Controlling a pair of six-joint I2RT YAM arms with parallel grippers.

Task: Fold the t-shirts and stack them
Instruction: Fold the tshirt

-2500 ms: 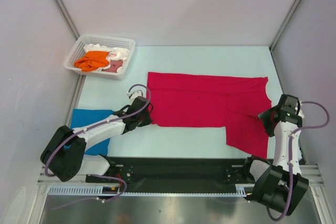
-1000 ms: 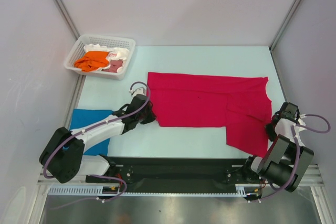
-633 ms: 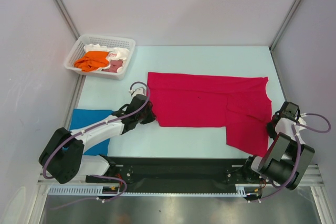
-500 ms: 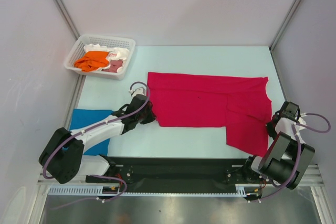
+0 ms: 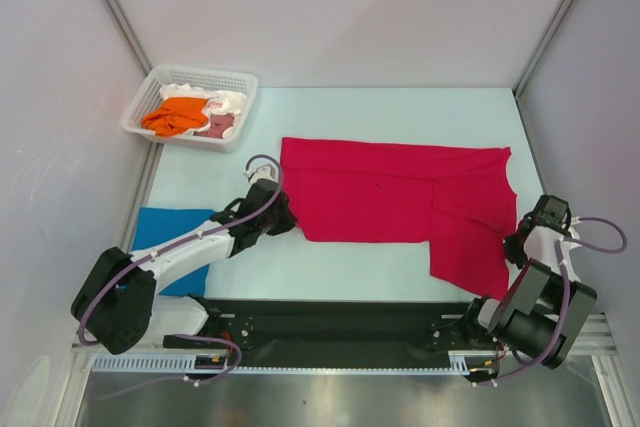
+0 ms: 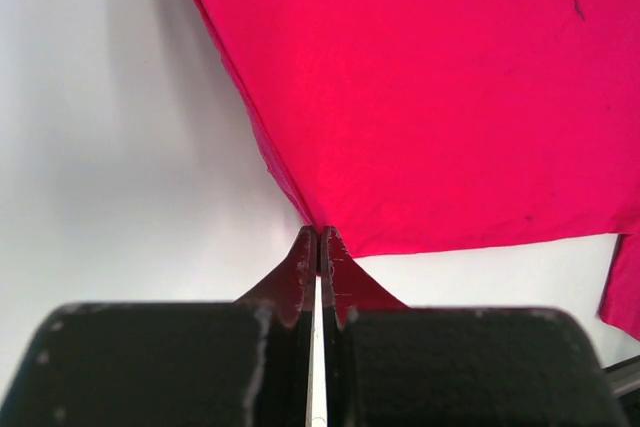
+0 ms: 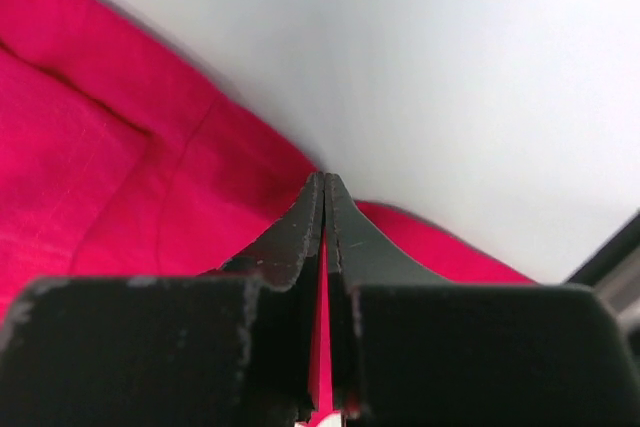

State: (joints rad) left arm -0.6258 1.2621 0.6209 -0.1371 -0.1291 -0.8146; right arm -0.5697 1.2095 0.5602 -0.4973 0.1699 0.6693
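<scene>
CHANGE: right gripper point(image 7: 325, 185) has just pinched shut on red t-shirt point(image 5: 390, 192) right edge | LEFT: left gripper point(image 6: 318, 239) stays clamped on near-left corner | STATUS: shirt flat on table point(image 5: 400, 112); fold lift judged ready.

Plain pale grey walls point(image 5: 330, 7) close in a pale blue-white counter point(image 5: 400, 117) on three sides, with slanted metal posts point(image 5: 115, 7) at the far corners, a black rail point(image 5: 340, 319) along its near edge, a brushed steel sheet point(image 5: 300, 402) below, under soft even light.
</scene>
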